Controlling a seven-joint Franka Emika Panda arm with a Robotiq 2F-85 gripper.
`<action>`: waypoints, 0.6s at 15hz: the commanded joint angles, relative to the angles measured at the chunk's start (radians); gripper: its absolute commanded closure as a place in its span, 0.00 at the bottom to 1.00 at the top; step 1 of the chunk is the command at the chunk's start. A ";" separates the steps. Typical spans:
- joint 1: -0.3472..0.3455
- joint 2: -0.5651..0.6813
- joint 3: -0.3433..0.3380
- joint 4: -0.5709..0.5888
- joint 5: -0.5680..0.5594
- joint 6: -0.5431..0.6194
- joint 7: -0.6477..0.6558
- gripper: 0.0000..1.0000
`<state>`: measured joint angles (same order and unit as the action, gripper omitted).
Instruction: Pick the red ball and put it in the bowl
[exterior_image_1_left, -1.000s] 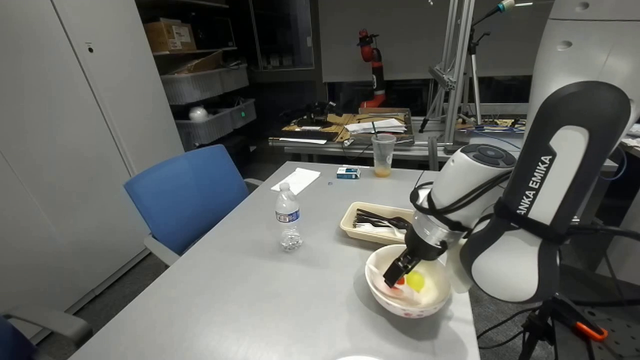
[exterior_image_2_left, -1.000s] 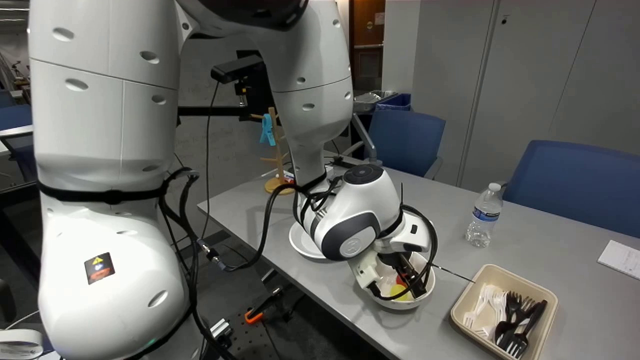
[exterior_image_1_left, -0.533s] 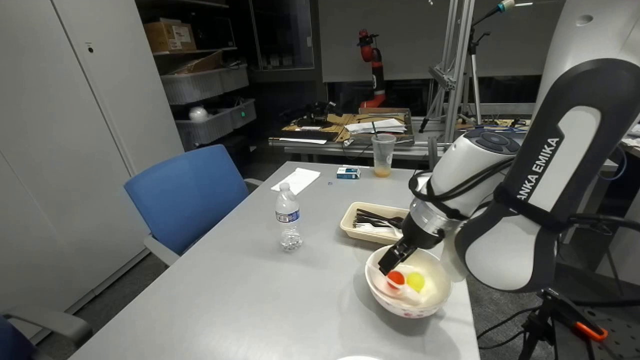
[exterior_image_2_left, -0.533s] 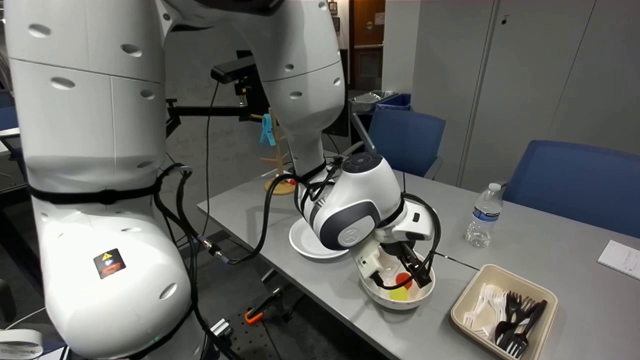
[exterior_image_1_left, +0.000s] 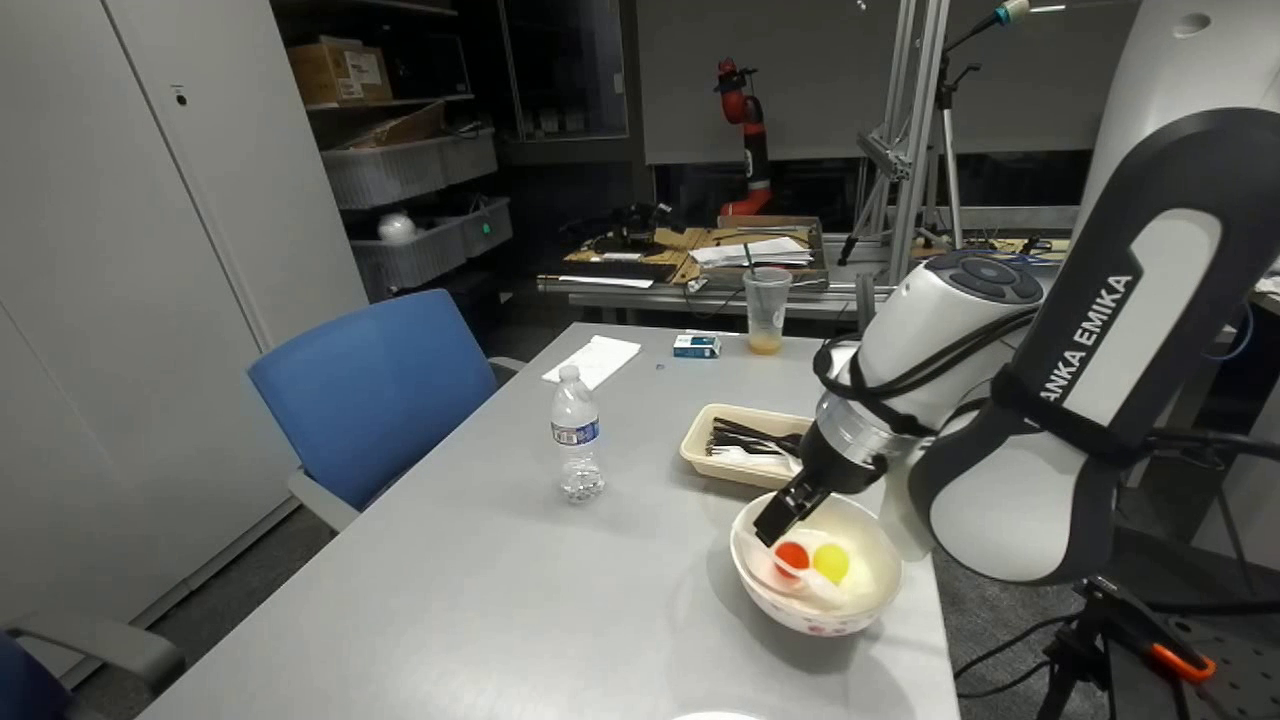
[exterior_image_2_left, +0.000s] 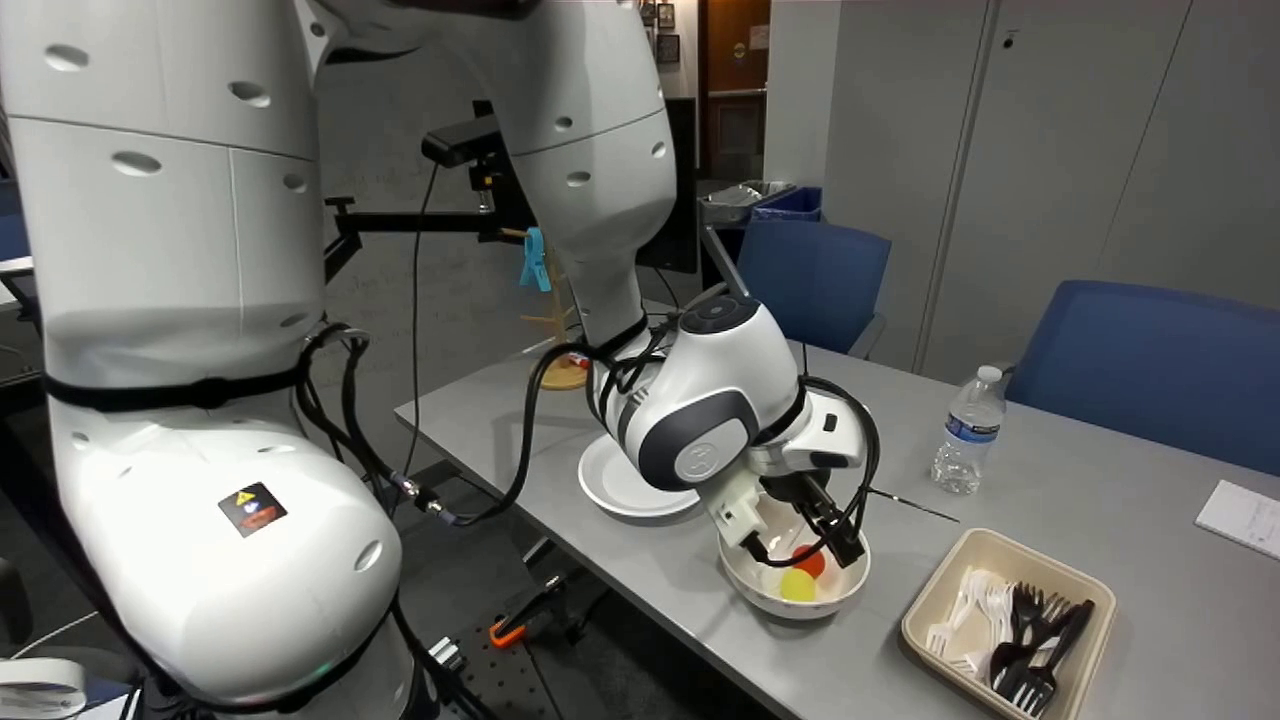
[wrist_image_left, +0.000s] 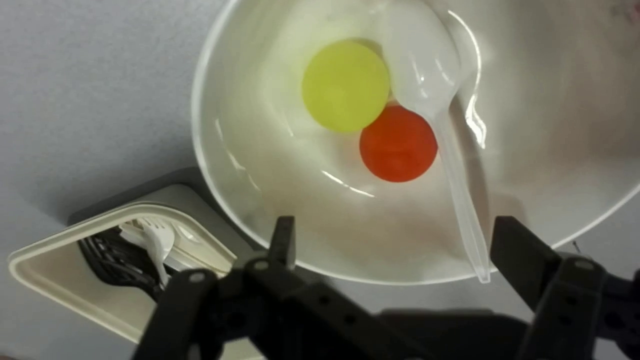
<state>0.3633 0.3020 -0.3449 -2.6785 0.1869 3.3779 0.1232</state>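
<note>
The red ball (wrist_image_left: 398, 143) lies inside the white bowl, and it also shows in both exterior views (exterior_image_1_left: 791, 559) (exterior_image_2_left: 808, 561). It touches or nearly touches a yellow-green ball (wrist_image_left: 345, 86) on one side and a clear plastic spoon (wrist_image_left: 457, 185) on the other. The bowl (exterior_image_1_left: 820, 622) stands near the table edge; its wall also shows in an exterior view (exterior_image_2_left: 785, 607) and its inside in the wrist view (wrist_image_left: 280, 200). My gripper (wrist_image_left: 394, 225) is open and empty, with its fingers apart above the bowl's rim. Its tips (exterior_image_1_left: 773, 525) are above the red ball, not touching it.
A beige tray (exterior_image_2_left: 1095, 640) with black and white plastic cutlery stands beside the bowl. A water bottle (exterior_image_1_left: 576, 435) stands upright on the table. A white plate (exterior_image_2_left: 600, 490) lies on the bowl's other side. A cup (exterior_image_1_left: 766, 310) and a small box (exterior_image_1_left: 697, 347) are farther back.
My gripper has risen from down in the bowl and shifted slightly toward the tray side. The red ball, partly hidden behind the fingers before, now shows in the bowl.
</note>
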 joint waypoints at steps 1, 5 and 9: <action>0.060 -0.025 -0.051 -0.014 0.016 -0.009 -0.031 0.00; 0.091 -0.025 -0.077 -0.014 0.020 -0.014 -0.024 0.00; 0.062 -0.001 -0.053 0.000 0.000 0.000 0.000 0.00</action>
<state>0.4253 0.3014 -0.3975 -2.6785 0.1869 3.3779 0.1231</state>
